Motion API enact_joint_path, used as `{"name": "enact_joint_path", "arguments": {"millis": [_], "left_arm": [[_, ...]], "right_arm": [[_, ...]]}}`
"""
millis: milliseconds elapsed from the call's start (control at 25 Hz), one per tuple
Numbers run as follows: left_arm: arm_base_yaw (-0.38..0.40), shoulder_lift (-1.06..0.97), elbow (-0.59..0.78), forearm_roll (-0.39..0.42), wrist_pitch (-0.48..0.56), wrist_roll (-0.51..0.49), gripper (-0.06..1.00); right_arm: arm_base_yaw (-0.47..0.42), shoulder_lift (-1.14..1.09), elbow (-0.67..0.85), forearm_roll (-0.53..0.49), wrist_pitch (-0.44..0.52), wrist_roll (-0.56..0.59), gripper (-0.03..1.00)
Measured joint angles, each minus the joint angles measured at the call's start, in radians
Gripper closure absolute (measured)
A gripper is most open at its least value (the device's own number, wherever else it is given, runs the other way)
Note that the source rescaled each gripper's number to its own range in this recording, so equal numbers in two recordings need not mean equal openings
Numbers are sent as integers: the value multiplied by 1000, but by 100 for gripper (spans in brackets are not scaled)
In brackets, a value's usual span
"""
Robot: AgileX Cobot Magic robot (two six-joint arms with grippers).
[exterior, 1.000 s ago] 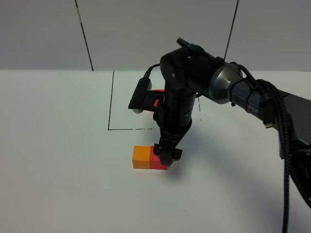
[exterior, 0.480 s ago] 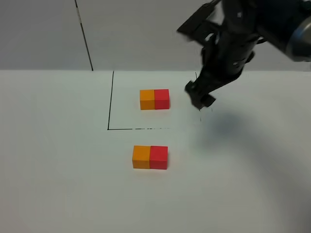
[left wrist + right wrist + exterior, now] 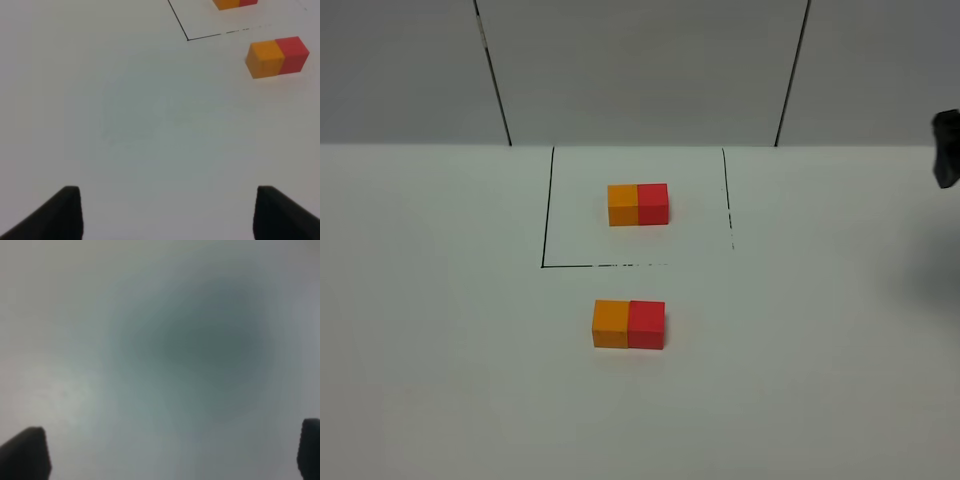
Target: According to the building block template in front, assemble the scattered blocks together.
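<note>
The template, a joined orange cube (image 3: 623, 204) and red cube (image 3: 654, 203), sits inside the drawn square (image 3: 548, 262) at the back. In front of the square lie the orange block (image 3: 611, 324) and red block (image 3: 647, 324), touching side by side, orange left; they also show in the left wrist view, orange (image 3: 265, 59) and red (image 3: 292, 52). My right gripper (image 3: 946, 160) is at the far right edge, high above the table; its wrist view shows it (image 3: 165, 450) open over bare white table. My left gripper (image 3: 167, 212) is open and empty, out of the exterior view.
The white table (image 3: 440, 350) extends on all sides of the blocks. A grey back wall (image 3: 640, 70) with two dark vertical seams stands behind. A soft shadow lies on the table at the right (image 3: 935, 285).
My right gripper let go of the red block beside the orange one, rose, and swung away to the far right edge. The blocks have stayed joined in place.
</note>
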Motion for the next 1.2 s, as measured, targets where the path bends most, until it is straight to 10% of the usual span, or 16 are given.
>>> {"name": "enact_joint_path", "arguments": {"millis": [800,1200], "left_arm": [[-5,0,0,1,0,-5,35],[-50,0,0,0,0,-8,35]], "right_arm": [[-7,-1020,771,-112,-21,282,-3],[-7,-1205,980,69,-91,216,-3]]}}
